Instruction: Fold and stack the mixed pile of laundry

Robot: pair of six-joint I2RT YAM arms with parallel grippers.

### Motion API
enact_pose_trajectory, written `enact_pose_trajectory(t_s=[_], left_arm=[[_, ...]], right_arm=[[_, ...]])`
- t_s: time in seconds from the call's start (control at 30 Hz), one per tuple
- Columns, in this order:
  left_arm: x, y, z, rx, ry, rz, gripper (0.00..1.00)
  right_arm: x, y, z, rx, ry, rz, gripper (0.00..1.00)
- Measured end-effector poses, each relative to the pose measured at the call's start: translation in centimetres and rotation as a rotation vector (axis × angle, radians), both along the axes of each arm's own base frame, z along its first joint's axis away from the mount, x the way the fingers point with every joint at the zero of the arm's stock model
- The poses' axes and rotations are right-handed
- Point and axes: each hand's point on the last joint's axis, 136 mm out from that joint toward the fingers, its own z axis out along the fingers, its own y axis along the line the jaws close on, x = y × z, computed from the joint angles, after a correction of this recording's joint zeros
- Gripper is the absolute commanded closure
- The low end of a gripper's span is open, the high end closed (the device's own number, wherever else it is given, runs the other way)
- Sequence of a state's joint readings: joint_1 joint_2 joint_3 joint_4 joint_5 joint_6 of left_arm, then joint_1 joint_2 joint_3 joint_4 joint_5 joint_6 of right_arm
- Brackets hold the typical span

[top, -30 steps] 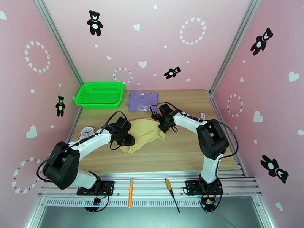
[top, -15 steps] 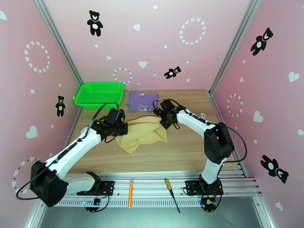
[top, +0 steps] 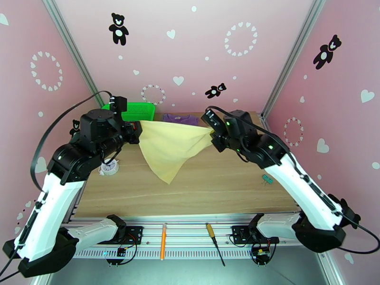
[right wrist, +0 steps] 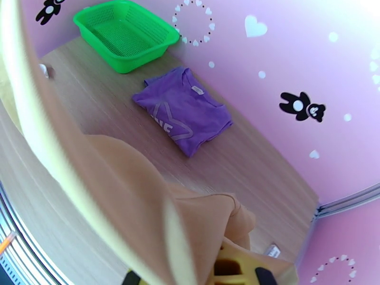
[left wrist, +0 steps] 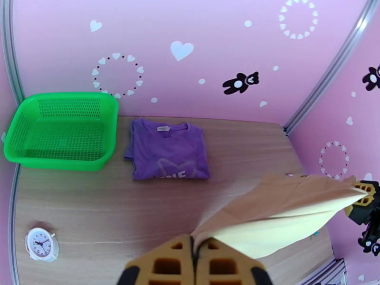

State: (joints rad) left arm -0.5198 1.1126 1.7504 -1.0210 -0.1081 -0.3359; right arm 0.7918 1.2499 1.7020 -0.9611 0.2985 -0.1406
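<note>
Raised off the table (top: 228, 186) since a second ago, the tan garment (top: 168, 148) hangs between left gripper (top: 136, 132) and right gripper (top: 213, 132), each clamped on a top corner. The purple shirt (left wrist: 168, 150) lies flat near the far edge, just beside the green basket (left wrist: 61, 127).

Across mid-table the tan cloth (top: 168, 146) hangs stretched; basket (top: 142, 110) and purple shirt (top: 180, 118) line the back; open tabletop (top: 213, 191) up front.

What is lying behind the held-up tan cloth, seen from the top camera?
The purple shirt, flat on the table; the tan cloth covers most of it there. The left wrist view shows it whole, beside the green basket.
</note>
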Motion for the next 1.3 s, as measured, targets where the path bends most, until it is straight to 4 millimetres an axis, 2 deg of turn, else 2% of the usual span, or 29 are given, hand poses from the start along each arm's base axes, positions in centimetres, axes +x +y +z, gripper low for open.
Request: enact_pose_trajectory(t_s=[0.13,0.23,0.3,0.43,0.57,0.67,0.7,0.83,1.0,1.07,1.2,1.3], left_arm=[[-3.7,0.4,2.8,-0.048,-0.054,-0.08,1.0],[-6.0,0.8,4.4,-0.068,-0.078,-0.133,1.0],[-6.9,0.9,4.8,-0.07,-0.077,-0.153,1.0],[-6.6,0.8,4.2,-0.034,-0.038,-0.152,1.0],[-3.8,0.6,2.1,0.038,0.031,-0.089,1.0],[-0.9,0.2,-1.1,0.112,0.114,-0.035,1.0],[0.1,-0.1,-2.6,0.14,0.148,-0.02,1.0],[5.0,-0.7,-9.0,0.207,0.293,0.031,1.0],[11.9,-0.6,-18.5,0.221,0.467,0.081,1.0],[14.3,-0.8,-21.4,0.226,0.501,0.089,1.0],[18.2,-1.3,-25.7,0.245,0.53,0.105,1.0],[20.6,-1.4,-27.3,0.258,0.525,0.118,1.0]], right_arm=[[-2.9,0.2,1.8,-0.021,-0.025,0.045,1.0],[-4.3,0.5,2.1,-0.038,-0.019,0.069,1.0],[-4.8,0.6,2.0,-0.049,-0.011,0.074,1.0],[-4.1,0.8,1.0,-0.101,0.005,0.037,1.0],[-2.2,0.8,-1.8,-0.2,0.029,-0.023,1.0],[0.4,0.4,-5.3,-0.262,0.08,-0.092,1.0],[1.7,0.1,-7.0,-0.286,0.109,-0.119,1.0],[6.4,-0.9,-13.6,-0.346,0.219,-0.208,1.0],[12.6,-1.3,-21.9,-0.402,0.325,-0.275,1.0],[14.5,-1.4,-24.7,-0.42,0.355,-0.291,1.0],[18.0,-1.8,-28.1,-0.433,0.374,-0.324,1.0],[20.3,-2.0,-29.3,-0.431,0.366,-0.338,1.0]])
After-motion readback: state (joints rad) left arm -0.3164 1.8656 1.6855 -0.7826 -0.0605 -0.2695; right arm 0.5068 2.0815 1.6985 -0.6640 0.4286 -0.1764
